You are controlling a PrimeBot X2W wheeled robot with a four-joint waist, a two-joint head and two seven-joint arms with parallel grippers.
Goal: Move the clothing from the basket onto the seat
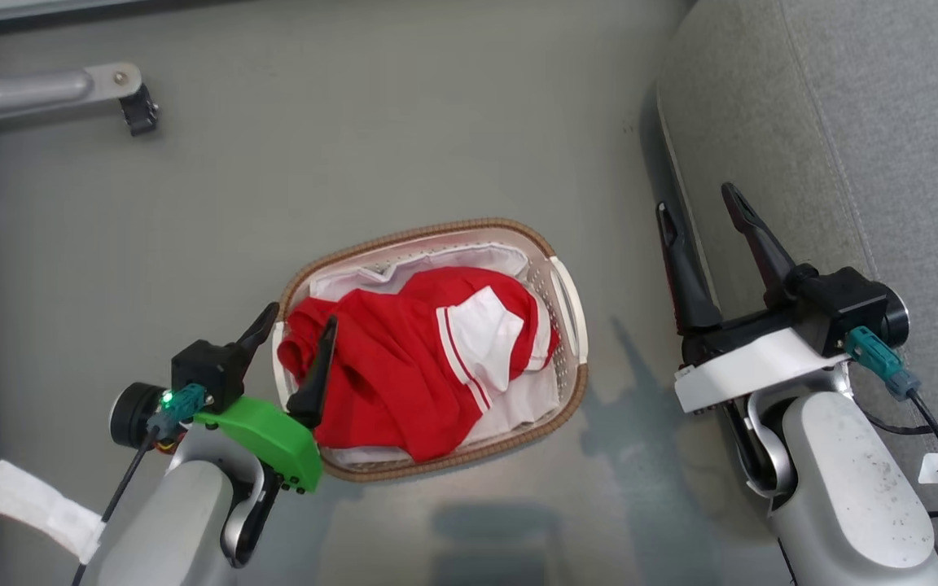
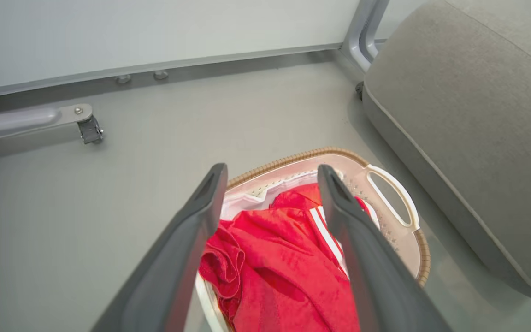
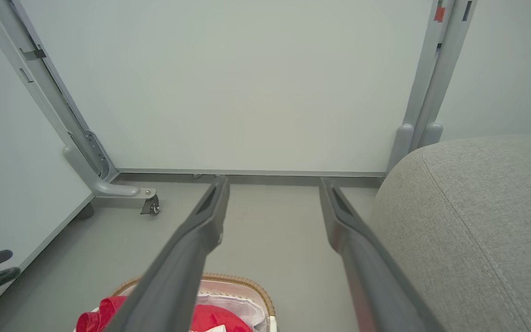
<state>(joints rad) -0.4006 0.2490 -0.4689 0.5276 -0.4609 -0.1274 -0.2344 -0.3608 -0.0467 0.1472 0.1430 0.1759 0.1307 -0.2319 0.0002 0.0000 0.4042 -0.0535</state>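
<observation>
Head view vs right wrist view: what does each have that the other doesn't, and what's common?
Head view's extras: the basket's whole oval rim, the left arm's green cover and the right arm's pale forearm. Right wrist view's extras: the pale wall and tall frame posts. Shared: part of the basket, red clothing, grey seat, the caster foot, the open right end effector.
</observation>
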